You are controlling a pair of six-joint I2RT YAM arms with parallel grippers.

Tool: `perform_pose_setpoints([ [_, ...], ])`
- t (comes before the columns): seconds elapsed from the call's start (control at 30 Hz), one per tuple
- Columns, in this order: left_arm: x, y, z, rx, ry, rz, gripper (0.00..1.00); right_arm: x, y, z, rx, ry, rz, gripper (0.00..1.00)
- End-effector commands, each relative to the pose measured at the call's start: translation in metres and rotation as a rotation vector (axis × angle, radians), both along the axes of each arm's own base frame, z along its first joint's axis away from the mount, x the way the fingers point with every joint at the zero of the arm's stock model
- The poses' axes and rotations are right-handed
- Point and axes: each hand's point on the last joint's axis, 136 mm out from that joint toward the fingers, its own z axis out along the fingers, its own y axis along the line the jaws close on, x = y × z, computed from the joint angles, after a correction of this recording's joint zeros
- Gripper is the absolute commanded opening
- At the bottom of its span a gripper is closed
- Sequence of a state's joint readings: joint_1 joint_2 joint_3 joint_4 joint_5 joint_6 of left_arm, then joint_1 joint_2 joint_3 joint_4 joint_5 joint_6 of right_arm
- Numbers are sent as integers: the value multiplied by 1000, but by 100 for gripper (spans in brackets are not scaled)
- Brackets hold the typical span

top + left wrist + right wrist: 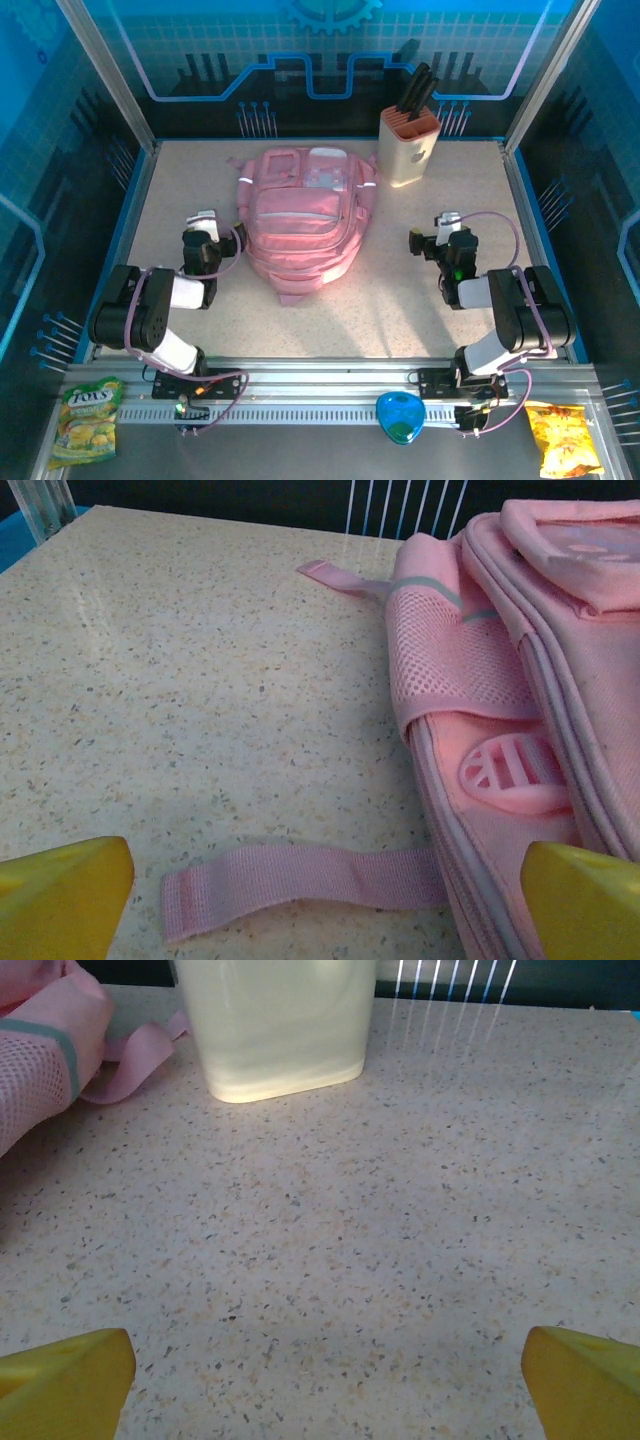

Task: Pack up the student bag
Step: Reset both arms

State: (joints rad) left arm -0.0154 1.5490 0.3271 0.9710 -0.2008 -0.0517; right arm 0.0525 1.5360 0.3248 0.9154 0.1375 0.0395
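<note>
The student bag (303, 215), a pink backpack, lies flat at the middle of the table with its zipped pockets up. My left gripper (204, 220) sits low just left of it, open and holding nothing. In the left wrist view the bag's side (520, 680) is on the right, and a loose pink strap (300, 880) lies on the table between my yellow fingertips (60, 895). My right gripper (436, 230) is open to the bag's right, over bare table. In the right wrist view a corner of the bag (40, 1050) is at the far left.
A cream knife block (409, 145) with black handles stands behind the bag's right corner, straight ahead of the right gripper (325, 1385). On the front rail lie a green sweets bag (88, 418), a blue heart-shaped case (402, 417) and a yellow snack bag (563, 438). Frame posts wall the table.
</note>
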Motion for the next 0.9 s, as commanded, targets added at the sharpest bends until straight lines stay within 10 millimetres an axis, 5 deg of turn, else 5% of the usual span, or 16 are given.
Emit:
perform_pose_setpoints([
  [0.0, 8, 3, 9, 10, -25, 4, 99, 17, 9, 21, -37, -54, 24, 100],
  [0.33, 13, -20, 8, 22, 0, -129, 99, 18, 9, 21, -42, -55, 21, 100],
  [0.87, 15, -20, 7, -3, 8, -147, 99, 17, 9, 21, -41, -57, 21, 100],
])
